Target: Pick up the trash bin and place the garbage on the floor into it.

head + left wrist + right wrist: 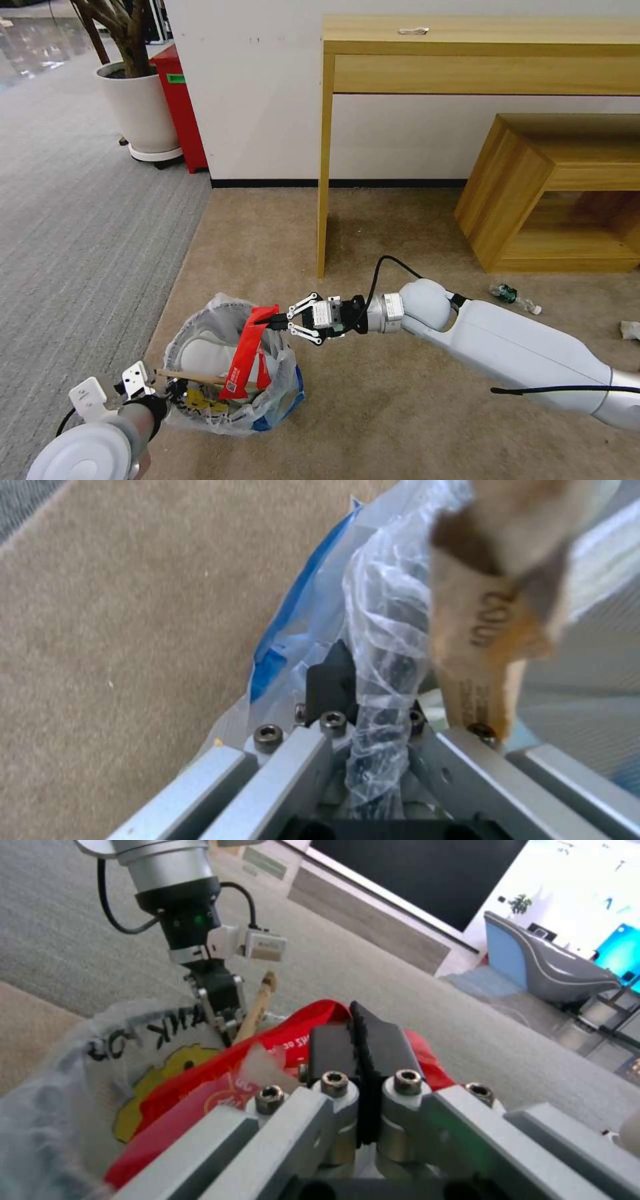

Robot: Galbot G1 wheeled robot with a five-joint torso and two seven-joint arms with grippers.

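Right wrist view: red wrapper [220, 1080] pinched between fingers [383, 1040].

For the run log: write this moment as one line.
left gripper: shut on trash bin rim, bin on floor | right gripper: shut on red wrapper over bin | small bottle on floor

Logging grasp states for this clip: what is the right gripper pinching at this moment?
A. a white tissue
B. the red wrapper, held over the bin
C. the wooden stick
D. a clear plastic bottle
B: the right gripper is shut on the red wrapper, whose lower end hangs into the trash bin; the right wrist view shows its pads clamped on red film.
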